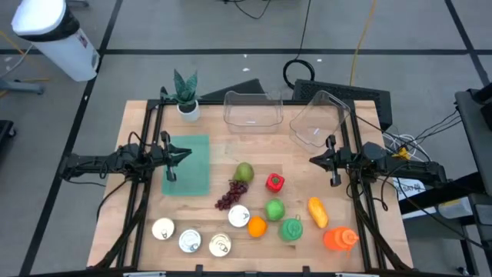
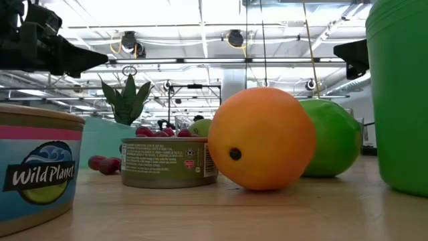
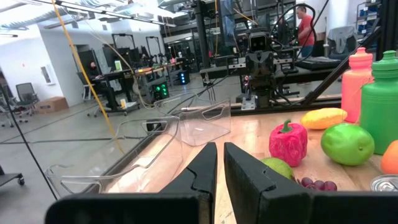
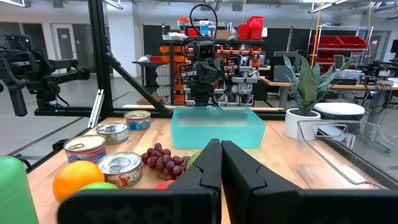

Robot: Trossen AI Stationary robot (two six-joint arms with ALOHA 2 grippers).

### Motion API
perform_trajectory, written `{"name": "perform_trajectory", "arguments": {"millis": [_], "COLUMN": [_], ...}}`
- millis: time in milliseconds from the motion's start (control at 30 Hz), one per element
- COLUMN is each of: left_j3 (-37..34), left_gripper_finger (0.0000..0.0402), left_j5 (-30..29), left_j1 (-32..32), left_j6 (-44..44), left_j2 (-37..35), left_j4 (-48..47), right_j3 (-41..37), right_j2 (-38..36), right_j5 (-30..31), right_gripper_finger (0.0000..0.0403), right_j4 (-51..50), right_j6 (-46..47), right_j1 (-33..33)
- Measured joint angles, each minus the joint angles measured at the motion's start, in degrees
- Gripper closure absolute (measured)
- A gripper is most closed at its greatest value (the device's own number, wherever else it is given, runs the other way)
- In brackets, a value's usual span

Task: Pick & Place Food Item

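Food lies on the wooden table in the high view: a green pear, purple grapes, a red pepper, a green round fruit, an orange and a yellow piece. My left gripper hovers slightly open over the teal board, left of the food. My right gripper hovers shut to the right of the pepper. They face each other across the table. In the left wrist view the slightly open fingers point toward the pepper; the right wrist view looks over the grapes.
Two clear tubs and a potted plant stand at the far edge. Several cans sit near the front left, and a green bottle and an orange bottle near the front right. A person stands in the room beyond.
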Motion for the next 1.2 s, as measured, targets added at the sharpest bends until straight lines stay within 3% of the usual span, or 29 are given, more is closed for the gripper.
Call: {"name": "perform_trajectory", "arguments": {"millis": [333,567,933,1067,1200], "left_j3": [0.01,0.02,0.01,0.01,0.02], "left_gripper_finger": [0.036,0.036,0.036,0.036,0.036], "left_j5": [0.02,0.01,0.0,0.01,0.01], "left_j1": [0.0,-0.02,-0.01,-0.02,-0.01], "left_j6": [0.0,0.0,0.0,0.0,0.0], "left_j2": [0.0,0.01,-0.01,0.0,-0.01], "left_j4": [0.0,-0.04,-0.04,-0.04,-0.04], "right_j3": [0.0,0.0,0.0,0.0,0.0], "right_j2": [0.03,0.31,1.68,4.7,9.86], "right_j5": [0.81,2.73,-0.22,-0.2,-0.38], "right_gripper_finger": [0.0403,0.0403,0.0403,0.0403,0.0393], "right_j4": [2.2,17.23,18.9,22.36,34.33], "right_j6": [0.16,13.45,26.23,26.41,20.81], "right_j1": [0.01,0.01,0.79,2.85,6.64]}}
